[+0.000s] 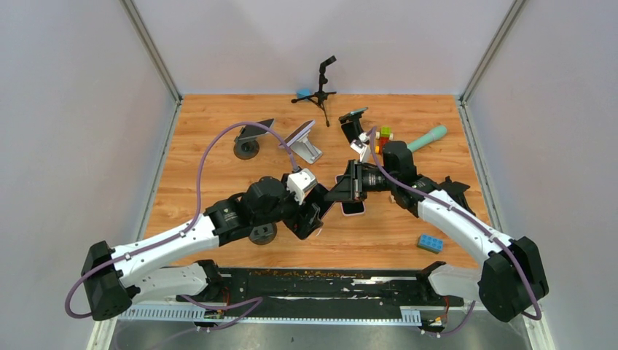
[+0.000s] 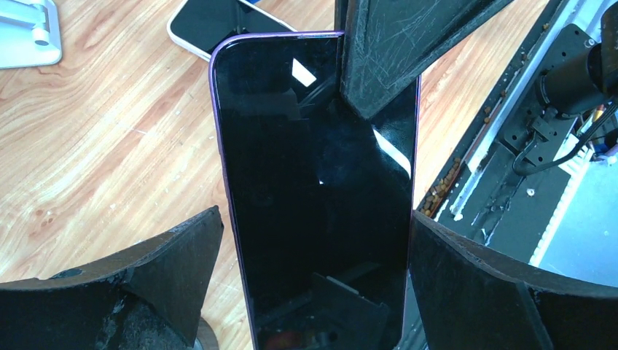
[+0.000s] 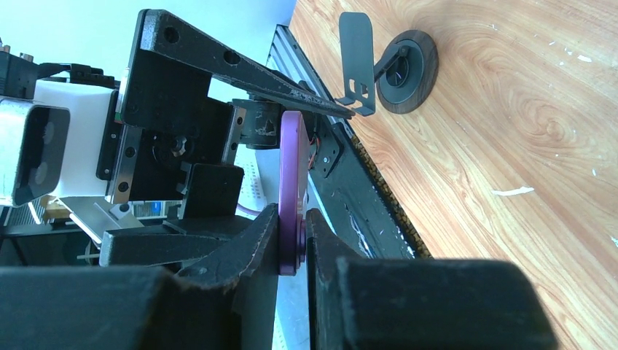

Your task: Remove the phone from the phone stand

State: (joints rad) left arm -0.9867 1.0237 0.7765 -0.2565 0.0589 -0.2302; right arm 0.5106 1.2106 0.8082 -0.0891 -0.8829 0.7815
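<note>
The phone (image 2: 313, 168), purple-edged with a dark glass face, is already off the phone stand (image 3: 401, 69). It hangs in the air to the right-arm side of that stand, apart from it and clear of the worktop (image 1: 218, 146). The stand's black plate is bare and its round base sits flat on the wood.

The phone seems to be held this way for a hand-over between the arms, or so it can be carried off and laid down; that is a judgement. The right gripper (image 3: 291, 219) is clenched on one end of the phone, a finger pressing each flat face, so the body sticks out edge-on from its own camera.

The left gripper (image 2: 315, 226) is spread wide. Its fingers (image 2: 167, 270) stand either side of the phone's long edges, close by but apparently touching neither, so it holds nothing.

Farther from the stand than the held phone, a second phone (image 2: 211, 25) with a pale rim lies flat on the wood. Beyond that sits a white stand (image 2: 29, 33).
</note>
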